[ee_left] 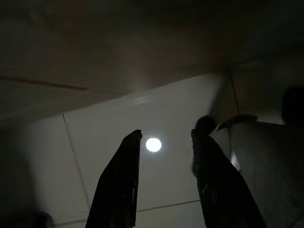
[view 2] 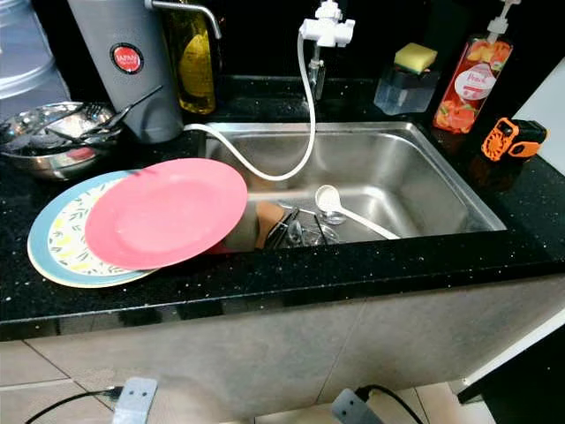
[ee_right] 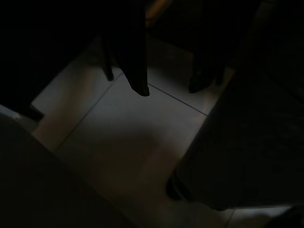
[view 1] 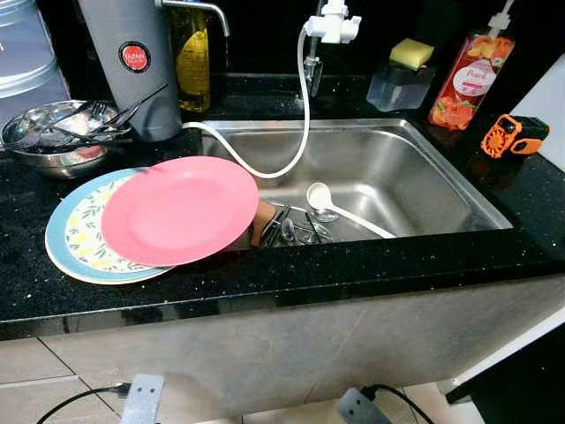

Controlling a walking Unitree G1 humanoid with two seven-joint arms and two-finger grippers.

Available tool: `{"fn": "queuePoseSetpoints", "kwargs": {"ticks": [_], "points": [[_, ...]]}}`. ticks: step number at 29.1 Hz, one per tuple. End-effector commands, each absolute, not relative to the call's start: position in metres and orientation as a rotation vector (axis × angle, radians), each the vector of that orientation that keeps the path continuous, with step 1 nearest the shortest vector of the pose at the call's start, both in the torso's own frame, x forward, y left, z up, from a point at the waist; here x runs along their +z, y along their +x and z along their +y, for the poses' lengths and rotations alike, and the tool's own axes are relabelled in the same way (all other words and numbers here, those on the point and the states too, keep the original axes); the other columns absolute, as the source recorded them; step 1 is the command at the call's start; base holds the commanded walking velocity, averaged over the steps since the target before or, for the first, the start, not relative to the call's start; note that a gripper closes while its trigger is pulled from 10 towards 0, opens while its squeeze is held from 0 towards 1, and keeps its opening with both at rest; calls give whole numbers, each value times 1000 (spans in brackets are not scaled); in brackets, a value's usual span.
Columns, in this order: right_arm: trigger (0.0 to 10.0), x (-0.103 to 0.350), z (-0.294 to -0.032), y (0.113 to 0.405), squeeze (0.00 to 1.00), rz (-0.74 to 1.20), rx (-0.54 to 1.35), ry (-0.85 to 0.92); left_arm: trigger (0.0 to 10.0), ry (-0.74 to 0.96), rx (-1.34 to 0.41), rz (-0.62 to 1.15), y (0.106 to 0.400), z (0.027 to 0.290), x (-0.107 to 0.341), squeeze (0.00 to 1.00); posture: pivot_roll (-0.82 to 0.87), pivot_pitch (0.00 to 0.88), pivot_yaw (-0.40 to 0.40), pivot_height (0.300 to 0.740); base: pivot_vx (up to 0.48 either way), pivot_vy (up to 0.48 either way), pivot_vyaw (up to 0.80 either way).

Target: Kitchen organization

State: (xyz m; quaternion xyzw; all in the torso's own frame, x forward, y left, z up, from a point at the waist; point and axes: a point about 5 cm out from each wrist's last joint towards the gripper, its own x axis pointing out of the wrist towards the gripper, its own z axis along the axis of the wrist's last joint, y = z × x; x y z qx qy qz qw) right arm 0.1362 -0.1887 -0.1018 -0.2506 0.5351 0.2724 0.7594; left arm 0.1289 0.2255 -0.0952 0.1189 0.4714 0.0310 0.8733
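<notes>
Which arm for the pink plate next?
Left, probably. The pink plate sits on the patterned plate on the counter, left of the sink, so on the robot's left. Both arms hang below; the left tool is open over floor tile, the right tool likewise.

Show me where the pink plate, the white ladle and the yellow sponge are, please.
pink plate [view 1: 179, 210], left eye view, middle of its face.
white ladle [view 1: 319, 195], left eye view, on its bowl, in the sink.
yellow sponge [view 1: 411, 53], left eye view, its top face.
</notes>
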Motion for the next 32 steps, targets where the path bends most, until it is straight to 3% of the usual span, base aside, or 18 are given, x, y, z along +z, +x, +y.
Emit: {"fn": "queuePoseSetpoints", "kwargs": {"ticks": [1, 13, 32], "points": [[10000, -103, -187, 133, 0, 1160, 586, -484, 9804, 243, 89, 1000, 128, 228, -96, 0, 203, 0, -91, 740, 0, 0, 0], [10000, -100, -179, 141, 0, 1107, 560, -427, 10000, 259, 1, 985, 133, 221, -95, 0, 183, 0, -56, 740, 0, 0, 0], [10000, -101, -190, 136, 0, 1119, 523, -435, 10000, 304, -9, 986, 135, 218, -96, 0, 181, 0, -65, 740, 0, 0, 0]]}}
